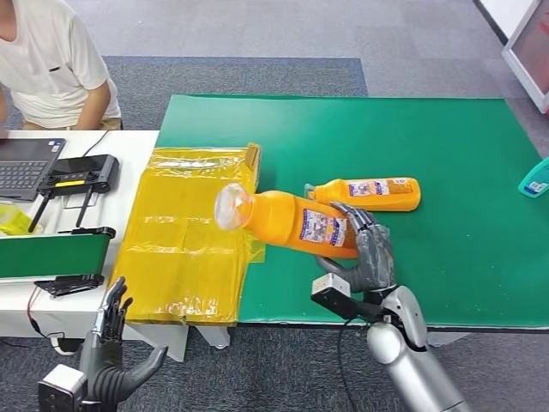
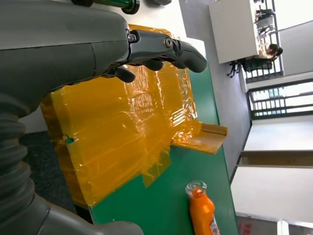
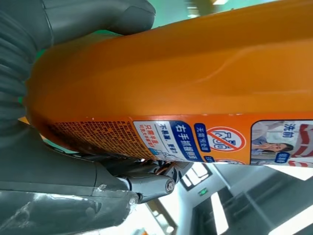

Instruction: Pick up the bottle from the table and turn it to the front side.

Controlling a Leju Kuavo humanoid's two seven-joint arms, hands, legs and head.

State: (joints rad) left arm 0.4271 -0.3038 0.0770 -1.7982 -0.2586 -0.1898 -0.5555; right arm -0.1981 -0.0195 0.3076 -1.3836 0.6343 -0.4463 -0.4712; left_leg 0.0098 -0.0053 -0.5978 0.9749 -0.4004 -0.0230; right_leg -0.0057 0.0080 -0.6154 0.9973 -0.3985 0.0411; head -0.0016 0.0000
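While the right hand (image 1: 368, 249) grips the base end of an orange bottle (image 1: 292, 221), that bottle is lifted off the green surface (image 1: 453, 257) and lies nearly level, its clear cap end pointing toward the yellow plastic sheet (image 1: 181, 249). The fingers wrap over the label side and the thumb presses the opposite side, as the right wrist view shows at close range. A second orange bottle (image 1: 369, 194) lies flat on the green surface just behind the held one, apart from it, with its cap toward the sheet. The left hand (image 1: 113, 352) hangs low beside the surface edge, fingers spread and holding nothing.

The sheet is crinkled, glossy and taped down, overlapping the green mat and a white table (image 1: 129, 142). On that white table sit a laptop (image 1: 26, 163), a black controller with antennas (image 1: 77, 176), and a small conveyor with a green belt (image 1: 55, 253). A person in a white shirt (image 1: 55, 64) sits behind the laptop. At the far right edge of the mat lies a teal object (image 1: 536, 178), too cut off to identify.

Both bottles are smooth, flattened plastic with printed labels in blue, white and red. The mat is matte green, and the floor (image 1: 259, 34) is grey carpet.
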